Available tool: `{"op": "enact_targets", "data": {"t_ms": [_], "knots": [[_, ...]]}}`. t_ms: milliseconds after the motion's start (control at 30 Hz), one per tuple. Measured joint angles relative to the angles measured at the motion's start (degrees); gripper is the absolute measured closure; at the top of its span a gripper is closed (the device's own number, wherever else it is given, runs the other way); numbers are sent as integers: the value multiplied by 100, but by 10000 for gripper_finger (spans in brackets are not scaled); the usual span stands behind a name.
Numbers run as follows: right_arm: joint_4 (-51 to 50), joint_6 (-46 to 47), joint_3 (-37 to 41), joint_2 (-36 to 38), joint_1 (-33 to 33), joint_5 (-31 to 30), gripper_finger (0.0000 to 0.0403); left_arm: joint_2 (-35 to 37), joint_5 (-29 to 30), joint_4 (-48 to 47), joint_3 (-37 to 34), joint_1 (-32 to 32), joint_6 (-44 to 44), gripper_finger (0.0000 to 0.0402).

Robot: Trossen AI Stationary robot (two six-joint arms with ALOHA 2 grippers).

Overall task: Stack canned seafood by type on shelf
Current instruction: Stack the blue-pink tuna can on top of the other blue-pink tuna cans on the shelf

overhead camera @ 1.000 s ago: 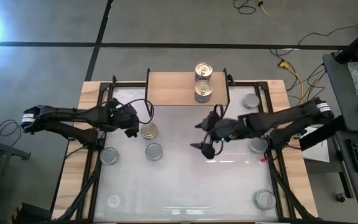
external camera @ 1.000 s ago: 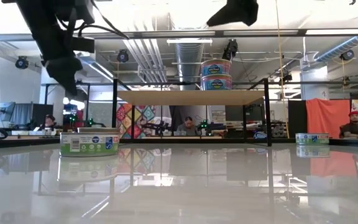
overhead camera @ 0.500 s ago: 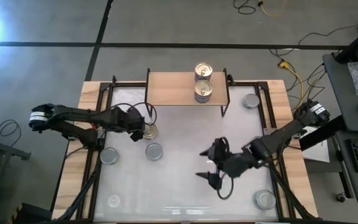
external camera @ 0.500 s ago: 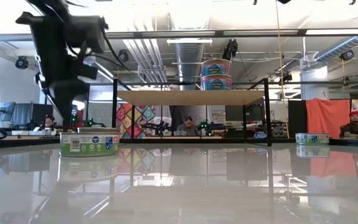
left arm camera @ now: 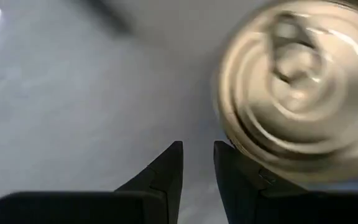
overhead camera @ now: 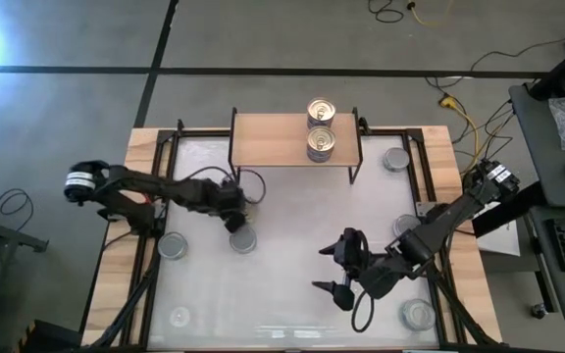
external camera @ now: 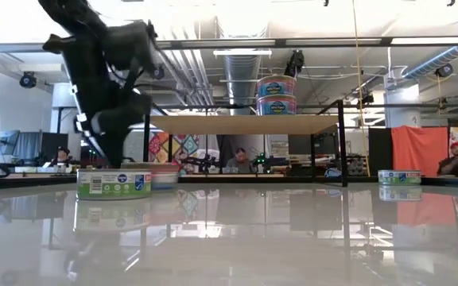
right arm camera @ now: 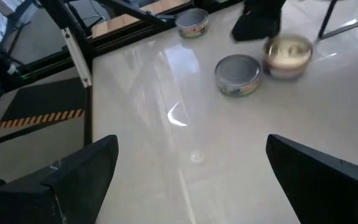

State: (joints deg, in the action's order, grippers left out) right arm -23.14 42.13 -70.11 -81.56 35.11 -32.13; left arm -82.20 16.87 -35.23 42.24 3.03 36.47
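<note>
With its fingers nearly clenched, the left end effector (left arm camera: 197, 163) beside the gold-topped tin (left arm camera: 297, 87) might just shove it, probably missing the grip.

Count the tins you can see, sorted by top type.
Pull-ring tops: 3 (back shelf tin, front shelf tin, tin by the left gripper)
Plain silver-grey tops: 5 (back-right tin, left tin, middle tin, right-middle tin, front-right tin)
Total in view: 8
</note>
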Motion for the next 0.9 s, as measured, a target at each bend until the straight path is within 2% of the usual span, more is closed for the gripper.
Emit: {"op": "enact_targets", "data": {"t_ms": [100, 200, 333, 500, 667, 800, 900], "knots": [[-23, -173, 0, -2, -64, -156, 3, -145, -318, 1069, -7, -489, -173, 325], [-24, -371, 0, -4, -146, -368, 3, -289, -620, 2349, -4, -1040, -725, 325], [-43, -573, 0, -6, -266, -549, 3, -265, -510, 2671, -4, -1442, -1071, 325], [-35, -714, 160, -7, -427, -568, 3, -73, 126, 2653, -142, -1480, -1351, 325], [88, -769, 855, -7, -640, -529, 3, -204, 215, 3289, -396, -1434, -2036, 325], [816, -823, 1585, -11, -875, -284, 3, -361, 265, 3848, -588, -1333, -2438, 324], [1551, -963, 2047, -11, -1104, -118, 3, -437, 462, 3918, -600, -1038, -2655, 324]]}}
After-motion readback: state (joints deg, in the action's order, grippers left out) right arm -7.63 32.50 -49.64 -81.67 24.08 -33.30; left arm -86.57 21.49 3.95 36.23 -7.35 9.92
